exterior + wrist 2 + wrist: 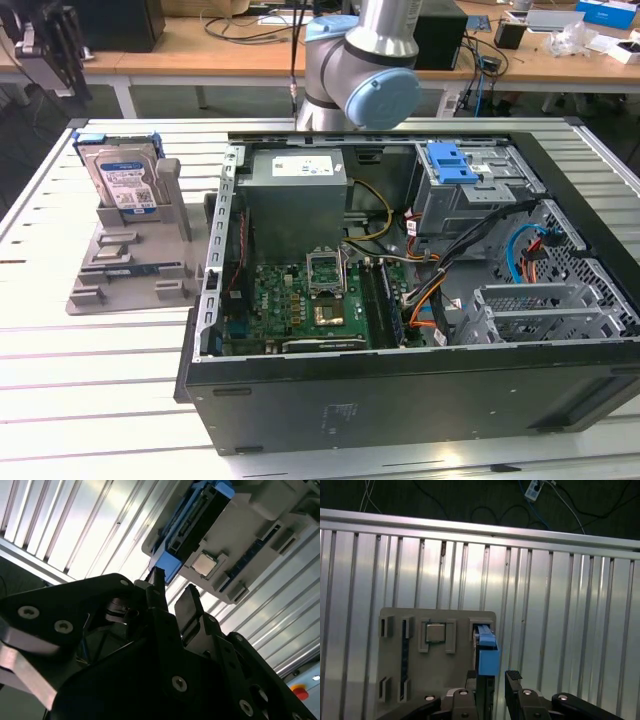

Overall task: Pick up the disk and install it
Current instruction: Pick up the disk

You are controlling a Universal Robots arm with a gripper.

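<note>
Tool, fingers apart, hovers over upright disk.

silver disk with white-and-blue label, blue bracket, grey holder, black tool

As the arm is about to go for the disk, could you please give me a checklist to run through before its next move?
1. Gripper open and holding nothing, in both wrist views: ok.
2. Disk upright in the grey holder: ok.
3. Disk's blue edge lined up with the gripper's opening, in the first wrist view: ok.
4. Gripper above the disk, not touching it: ok.
5. Computer case open, inside exposed: ok.
6. Drive bay free for the disk: cannot tell.
</note>
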